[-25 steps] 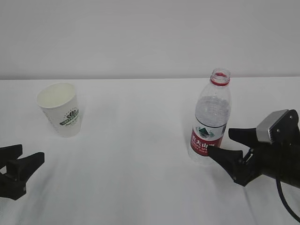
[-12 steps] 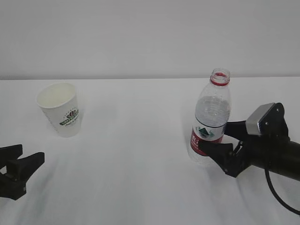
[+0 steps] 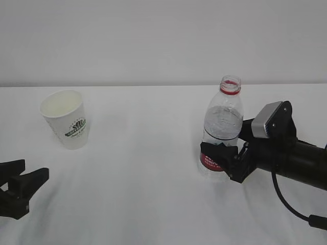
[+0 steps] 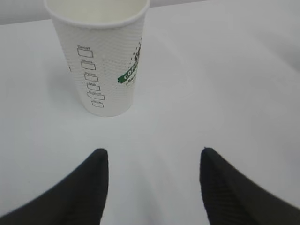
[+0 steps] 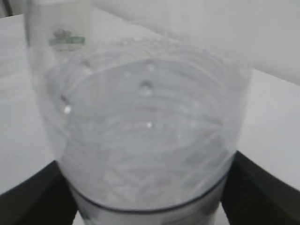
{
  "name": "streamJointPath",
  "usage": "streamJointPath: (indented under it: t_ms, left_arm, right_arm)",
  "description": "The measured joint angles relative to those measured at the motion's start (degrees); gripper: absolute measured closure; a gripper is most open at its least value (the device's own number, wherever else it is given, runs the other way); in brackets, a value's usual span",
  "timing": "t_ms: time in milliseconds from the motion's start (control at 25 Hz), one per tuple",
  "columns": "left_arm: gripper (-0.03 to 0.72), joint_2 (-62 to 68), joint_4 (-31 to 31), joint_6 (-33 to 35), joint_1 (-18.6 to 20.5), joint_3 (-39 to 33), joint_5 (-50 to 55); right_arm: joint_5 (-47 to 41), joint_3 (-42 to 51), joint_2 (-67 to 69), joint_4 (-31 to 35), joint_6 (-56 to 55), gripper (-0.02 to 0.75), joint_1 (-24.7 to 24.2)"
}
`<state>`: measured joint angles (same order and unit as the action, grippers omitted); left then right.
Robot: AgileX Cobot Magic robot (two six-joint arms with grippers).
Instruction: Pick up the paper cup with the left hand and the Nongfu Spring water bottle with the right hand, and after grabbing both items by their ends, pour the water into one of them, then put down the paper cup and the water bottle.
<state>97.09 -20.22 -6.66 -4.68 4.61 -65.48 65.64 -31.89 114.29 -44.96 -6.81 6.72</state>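
Matte black right hand (image 3: 220,155) with pointed tapering fingers, grey block on top, thick black arm, thin black cable trailing beneath, black left hand (image 3: 20,185) alike

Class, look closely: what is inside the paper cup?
The paper cup shows only its bare white inner wall near the rim in the exterior and left wrist views. Its bottom is hidden by the wall, so whether it holds any liquid cannot be told.

Right hand (image 3: 220,155) is reaching in low and sideways, jaws spread wide. Left hand (image 3: 23,179) sits low too, fingers parted, holding nothing.
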Motion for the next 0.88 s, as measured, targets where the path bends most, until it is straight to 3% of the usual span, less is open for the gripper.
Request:
streamJointPath:
  t_ms: [360,880]
  left_arm:
    - [0.238,0.48,0.0,0.0,0.0,0.0,-0.19]
    - [0.238,0.48,0.1,0.0,0.0,0.0,-0.32]
  right_arm:
    - [0.0,0.0,0.0,0.15,-0.2,0.116,0.0]
    - [0.0,0.0,0.0,0.15,-0.2,0.271,0.0]
